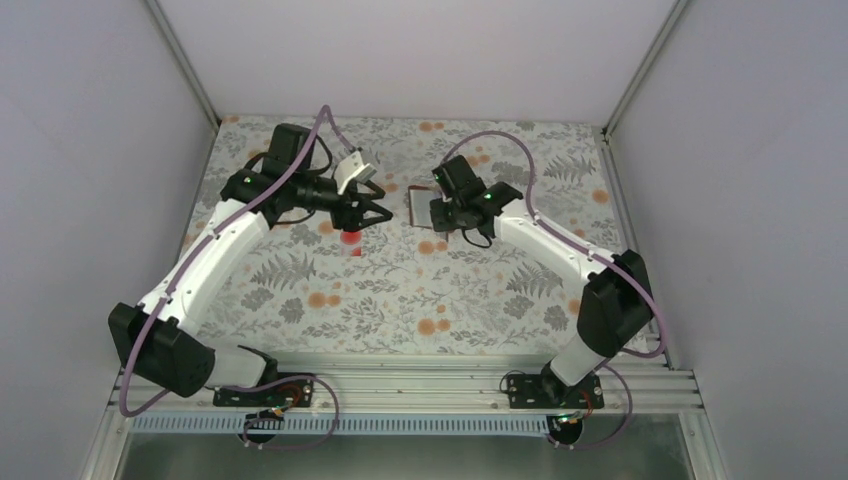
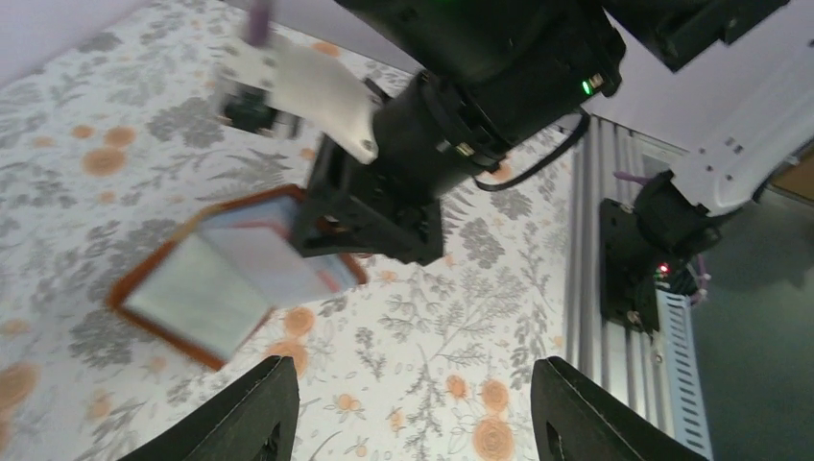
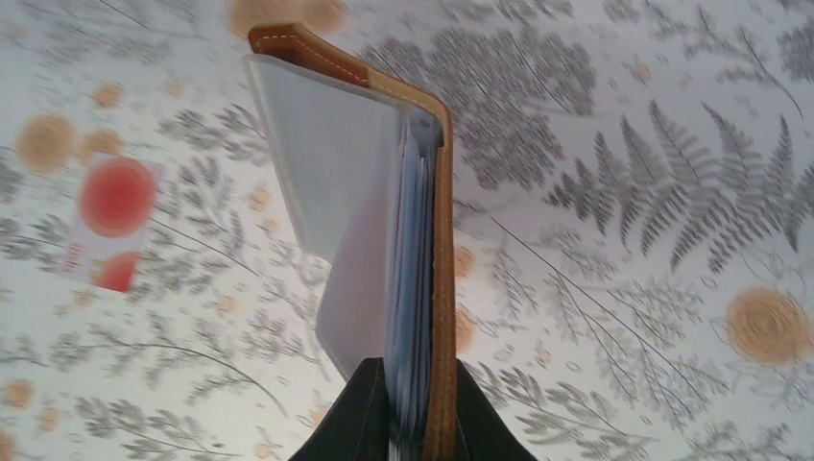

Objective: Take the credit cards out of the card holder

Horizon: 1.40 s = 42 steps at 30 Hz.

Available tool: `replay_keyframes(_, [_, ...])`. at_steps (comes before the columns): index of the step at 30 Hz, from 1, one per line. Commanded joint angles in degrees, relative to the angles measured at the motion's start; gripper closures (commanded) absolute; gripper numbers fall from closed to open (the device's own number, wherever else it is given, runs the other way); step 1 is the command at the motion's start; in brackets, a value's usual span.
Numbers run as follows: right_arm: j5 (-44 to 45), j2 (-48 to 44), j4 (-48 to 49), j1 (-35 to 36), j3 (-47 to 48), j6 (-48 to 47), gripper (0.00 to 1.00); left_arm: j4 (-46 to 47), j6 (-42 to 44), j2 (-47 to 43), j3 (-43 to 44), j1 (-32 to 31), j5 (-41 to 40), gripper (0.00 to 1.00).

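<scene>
The brown leather card holder (image 3: pixel 443 221) is held open in the air, its grey-blue plastic sleeves (image 3: pixel 336 182) fanned out. My right gripper (image 3: pixel 419 376) is shut on its cover and sleeves, and both show in the top view, gripper (image 1: pixel 437 214) and holder (image 1: pixel 418 205). The pale card with red blotches (image 3: pixel 107 223) lies flat on the table, left of the holder, also in the top view (image 1: pixel 350 240). My left gripper (image 2: pixel 415 370) is open and empty, just left of the holder (image 2: pixel 216 279) and above that card (image 1: pixel 378 212). The solid red card is not visible.
The floral tablecloth (image 1: pixel 400 290) covers the table. White walls enclose the left, back and right sides. An aluminium rail (image 1: pixel 400 375) with the arm bases runs along the near edge, and it shows in the left wrist view (image 2: pixel 586 240).
</scene>
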Motion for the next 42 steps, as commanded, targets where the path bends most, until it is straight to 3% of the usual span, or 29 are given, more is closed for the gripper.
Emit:
replay_keyframes(1, [-3.28,0.49,1.01,2.24,5.23,0.76,0.96,-0.03,1.11,0.34,-1.46,-2.23,4.02,0.38])
replay_keyframes(3, [-11.2,-0.62,4.78,2.25,4.25,0.44,0.96,1.03,-0.06,1.02,-1.38,-2.7,1.46,0.22])
replay_keyframes(4, [-15.18,-1.43,6.68,2.27,3.67,0.67,0.96,2.0,-1.28,1.28,-1.38,-2.71,-1.83,0.09])
replay_keyframes(5, [-18.28,-2.31,8.33,2.27,3.12,1.29,0.96,3.06,-2.49,1.65,-1.41,-2.67,-6.56,0.01])
replay_keyframes(7, [-22.91,-3.5,11.12,2.31,2.42,3.3,0.96,4.57,-3.88,2.44,-1.5,-2.72,-17.56,0.0])
replay_keyframes(9, [-26.19,-4.24,13.56,2.7,2.07,5.32,0.96,5.24,-4.8,3.37,-1.02,-2.76,-23.26,0.0])
replay_keyframes(17, [-31.71,-5.69,20.31,3.66,2.17,9.36,0.96,6.31,-5.13,5.14,-2.07,-4.18,-28.21,0.0])
replay_keyframes(31, [-33.86,-9.13,18.91,3.38,2.1,7.49,0.96,7.21,-1.28,3.14,-3.83,-3.81,-40.8,0.02])
replay_keyframes(35, [-34.2,-10.65,18.84,2.78,1.13,7.05,0.96,7.52,-0.39,2.37,-3.83,-2.23,-43.81,0.03])
replay_keyframes(42, [-36.29,-13.07,18.68,1.33,-0.98,5.32,0.96,7.39,-0.35,2.12,-2.7,4.32,-41.9,0.03])
